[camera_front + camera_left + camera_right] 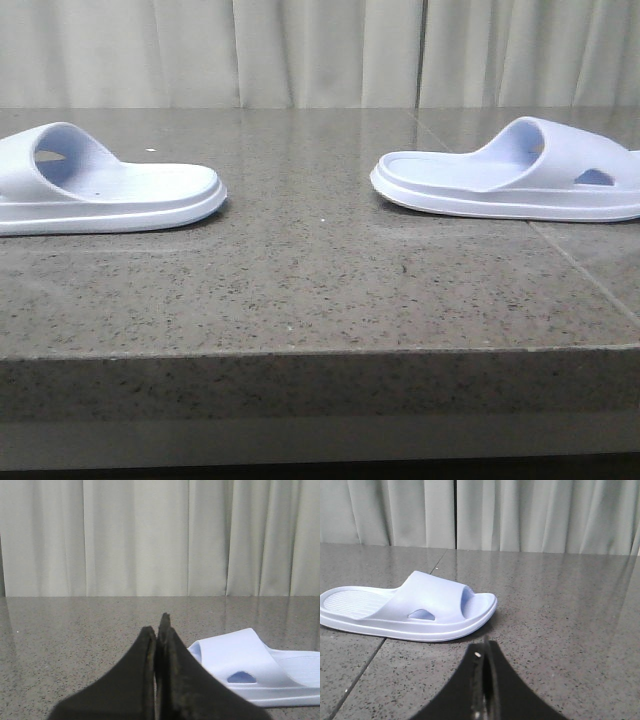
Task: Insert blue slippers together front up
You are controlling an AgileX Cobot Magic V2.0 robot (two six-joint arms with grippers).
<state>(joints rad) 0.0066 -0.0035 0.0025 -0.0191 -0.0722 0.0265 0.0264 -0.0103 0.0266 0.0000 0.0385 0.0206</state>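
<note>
Your two pale lavender-blue foam slide slippers [105,190] [520,175] lie flat and well apart on the speckled grey stone worktop [320,290], heels facing. Both pincers [159,630] [484,652] are closed, empty. Grab a soft strap off-centre (foam flexes) and the slipper may twist, spoiling alignment.

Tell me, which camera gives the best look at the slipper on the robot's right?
The right wrist view: the right slipper shows whole, with strap, side hole and ridged footbed. The front view cuts off its toe end at the frame edge. Which slipper the left wrist view shows is unclear.
</note>
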